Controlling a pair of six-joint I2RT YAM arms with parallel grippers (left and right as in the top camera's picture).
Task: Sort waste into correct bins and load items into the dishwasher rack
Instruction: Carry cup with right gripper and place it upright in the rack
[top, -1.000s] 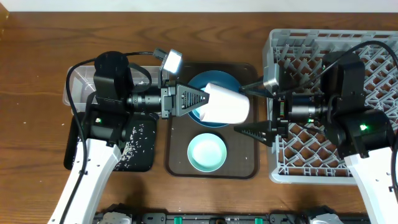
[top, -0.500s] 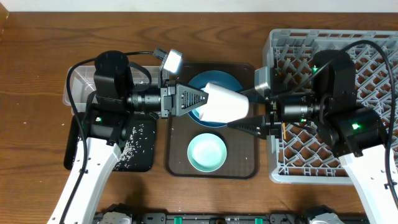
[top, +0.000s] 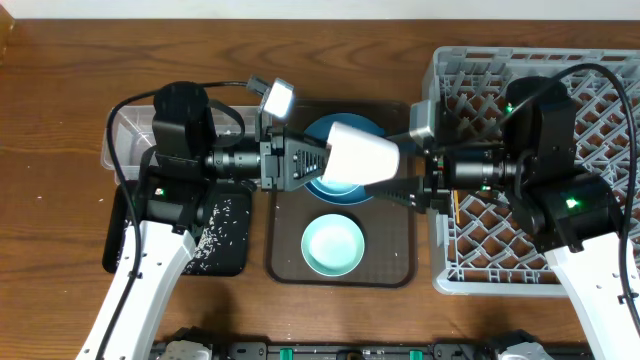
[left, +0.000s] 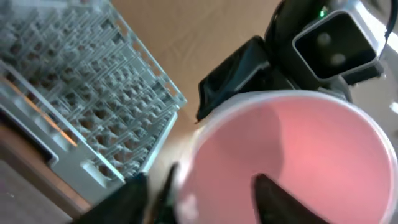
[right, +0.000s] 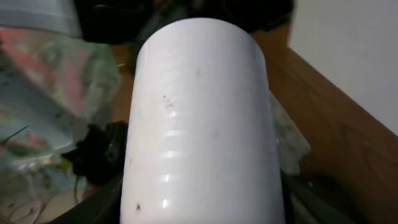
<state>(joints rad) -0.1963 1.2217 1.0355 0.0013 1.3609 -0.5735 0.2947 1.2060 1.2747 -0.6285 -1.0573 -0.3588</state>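
From overhead, one pink cup (top: 358, 160), white on the outside, hangs on its side above the brown serving tray (top: 285, 250), between the two arms. The right gripper (top: 398, 170) reaches in from 3 o'clock with its jaws set around the cup's closed end, one finger above and one below, grasping it. The left gripper (top: 318, 162) comes from 9 o'clock with its jaws parted at the cup's mouth; whether they touch the rim cannot be told here. Under the cup sits one blue bowl (top: 318, 186), and at 6 o'clock from it one pale green bowl (top: 332, 246). One dishwasher rack (top: 600, 75) fills the 3 o'clock side; one clear tub (top: 125, 135) and one black tray (top: 225, 245) scattered with rice grains (top: 222, 215) lie at 9 o'clock. In the left wrist view, the cup's pink inside (left: 298, 162) fills the lower right of the frame; two dark fingers (left: 277, 199) show at 6 o'clock, one inside the mouth and one outside, spread and released. In the right wrist view, the cup's white wall (right: 199, 118) fills the middle, with dark finger edges at 5 and 7 o'clock flanking it.
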